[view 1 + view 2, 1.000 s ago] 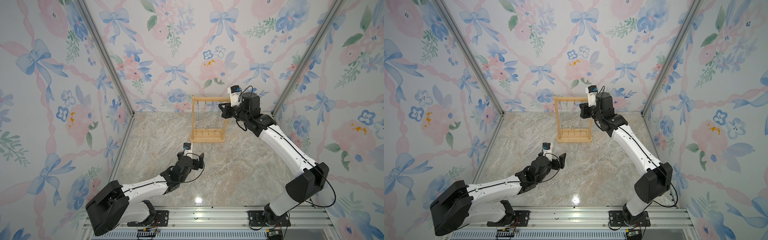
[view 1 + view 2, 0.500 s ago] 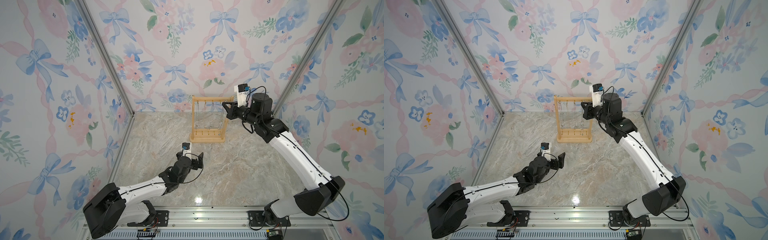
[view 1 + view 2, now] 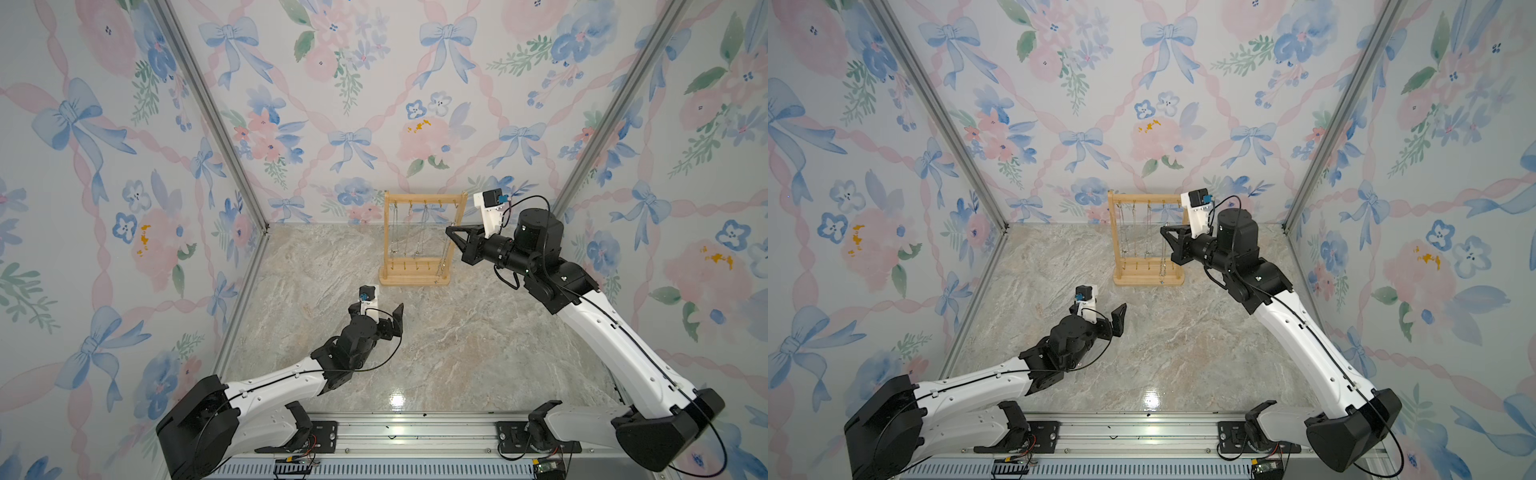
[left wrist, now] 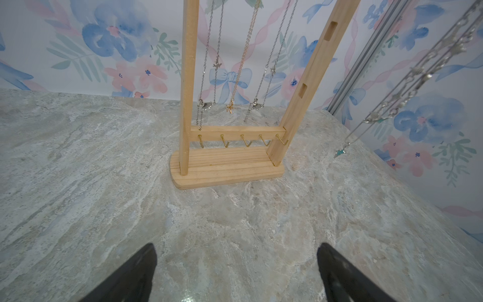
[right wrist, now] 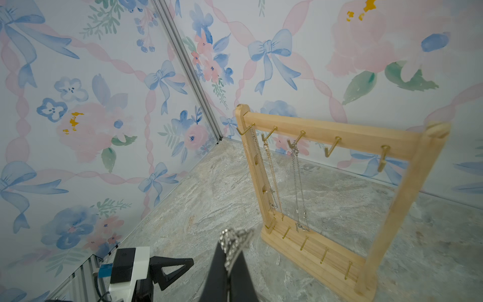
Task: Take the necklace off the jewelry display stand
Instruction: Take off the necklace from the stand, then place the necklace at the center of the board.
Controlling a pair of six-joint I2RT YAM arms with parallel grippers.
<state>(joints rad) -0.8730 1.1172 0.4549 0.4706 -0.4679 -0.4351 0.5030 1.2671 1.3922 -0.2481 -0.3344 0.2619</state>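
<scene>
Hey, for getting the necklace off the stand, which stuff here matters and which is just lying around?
Belongs to the job: jewelry display stand; silver necklace, pinched by the right gripper, clear of the stand.
Just there: three other necklaces hanging on the stand; left gripper, open over the marble table; floral walls.

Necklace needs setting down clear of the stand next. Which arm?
Right. The right gripper is shut on the necklace, which hangs apart from the jewelry display stand; the left gripper is open and empty.

Right claw (image 3: pixel 450 231) beside jewelry display stand (image 3: pixel 415 279)
</scene>
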